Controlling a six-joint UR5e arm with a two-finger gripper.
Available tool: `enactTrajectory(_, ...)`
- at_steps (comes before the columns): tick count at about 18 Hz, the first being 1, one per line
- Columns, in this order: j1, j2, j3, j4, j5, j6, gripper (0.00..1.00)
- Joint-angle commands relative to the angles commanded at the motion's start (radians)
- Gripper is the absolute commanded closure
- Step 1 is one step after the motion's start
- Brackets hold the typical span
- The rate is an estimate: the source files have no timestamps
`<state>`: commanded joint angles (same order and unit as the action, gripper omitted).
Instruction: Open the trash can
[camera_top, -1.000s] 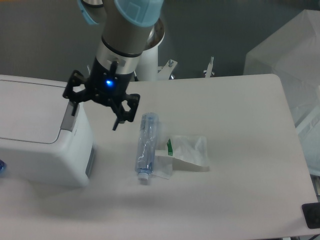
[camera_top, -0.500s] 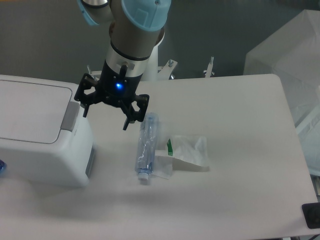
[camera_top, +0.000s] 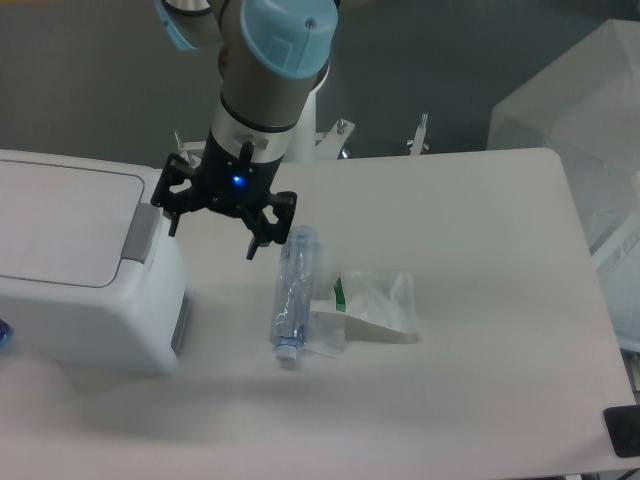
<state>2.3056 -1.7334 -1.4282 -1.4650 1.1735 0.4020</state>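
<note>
The trash can (camera_top: 70, 265) is a big white box at the table's left edge, its flat lid down and a grey latch tab (camera_top: 139, 230) on its right side. My gripper (camera_top: 213, 236) hangs open just right of that tab, above the table, with nothing between its black fingers. One finger (camera_top: 173, 222) is close to the can's right edge; the other finger (camera_top: 255, 245) points toward the bottle.
A clear plastic bottle (camera_top: 294, 295) lies on the table right of the can, with a clear plastic bag (camera_top: 372, 304) beside it. A translucent sheet (camera_top: 580, 120) stands at the far right. A dark object (camera_top: 624, 430) sits at the bottom right corner.
The gripper moved right, off the can's latch side, then stayed almost still over the last half second. The can lid stays down.
</note>
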Motion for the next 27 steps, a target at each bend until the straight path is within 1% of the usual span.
enactTrajectory(2,-0.002,0.000,0.000,0.000,-0.003,-0.023,0.00)
enactTrajectory(10,-0.018,-0.003,0.003,0.003,-0.008,-0.040,0.00)
enactTrajectory(19,-0.038,-0.014,-0.003,0.002,-0.005,-0.042,0.00)
enactTrajectory(27,-0.038,-0.021,-0.003,0.003,0.000,-0.043,0.00)
